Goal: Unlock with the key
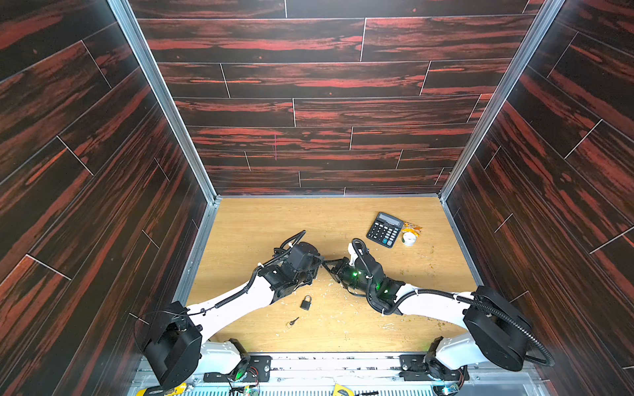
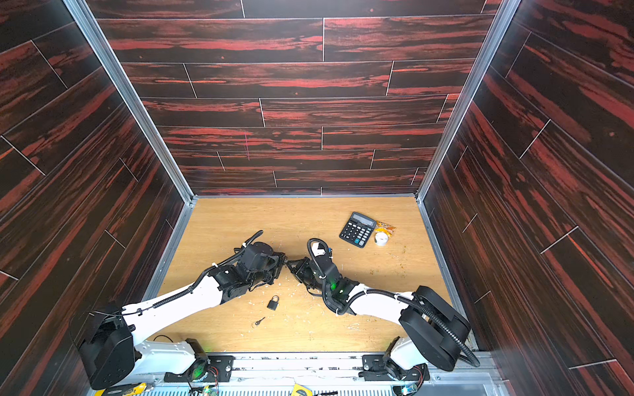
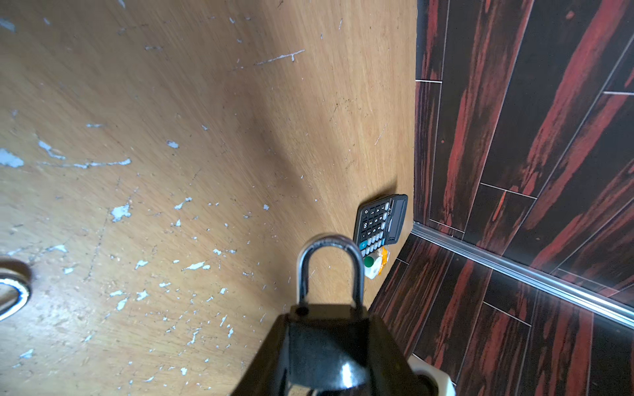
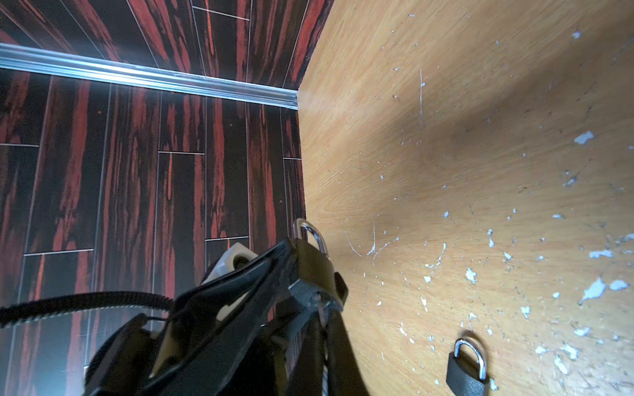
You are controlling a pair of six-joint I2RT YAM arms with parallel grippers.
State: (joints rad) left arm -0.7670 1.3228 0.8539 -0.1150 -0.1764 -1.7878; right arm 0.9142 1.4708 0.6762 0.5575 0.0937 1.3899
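My left gripper (image 3: 327,324) is shut on the dark body of a small padlock (image 3: 326,346), held off the table. Its steel shackle (image 3: 329,264) points away from the wrist. In the right wrist view the same padlock (image 4: 314,271) sits just past my right gripper (image 4: 322,308). That gripper is shut on a thin metal key (image 4: 321,313) whose tip meets the lock's underside. In both top views the left gripper (image 1: 317,262) and the right gripper (image 1: 330,264) meet tip to tip above mid-table, and the held lock is hidden between them.
A second padlock (image 1: 305,303) and a loose key (image 1: 293,321) lie on the wooden table (image 1: 260,223), near its front. A calculator (image 1: 384,229), an orange packet (image 1: 411,227) and a white roll (image 1: 409,238) sit at the back right. Dark walls close three sides.
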